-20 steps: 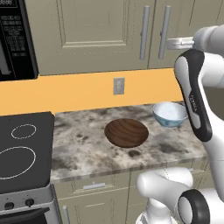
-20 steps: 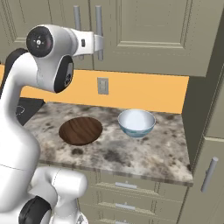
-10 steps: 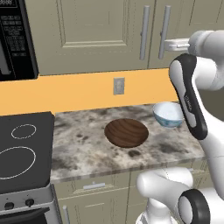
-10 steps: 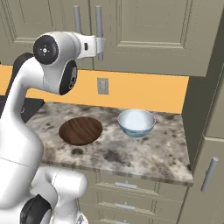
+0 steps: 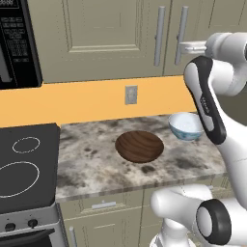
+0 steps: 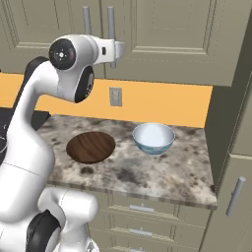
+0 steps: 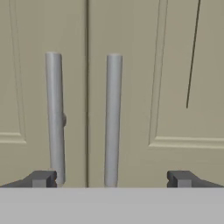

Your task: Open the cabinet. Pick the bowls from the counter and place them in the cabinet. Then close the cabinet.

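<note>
The gripper [image 7: 111, 178] is held up at the shut cabinet [image 5: 111, 38], fingers [image 7: 41, 178] wide apart, so the right handle [image 7: 113, 118] can be grabbed. The left handle [image 7: 54, 116] stands close beside it. Both bowls are left waiting on the bench [image 5: 96, 164]: the brown bowl [image 5: 139, 145] and the white bowl [image 5: 185, 126], with a stove [image 5: 24, 164] nearby

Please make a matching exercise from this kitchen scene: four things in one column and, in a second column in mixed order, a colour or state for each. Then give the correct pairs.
Things:
1. cabinet
2. wide shallow bowl
3. smaller bowl
4. gripper

Colour or state:
A. white and light blue
B. open, facing the two bar handles
C. doors closed
D. dark brown wood grain

Pairs: 1-C, 2-D, 3-A, 4-B
</note>
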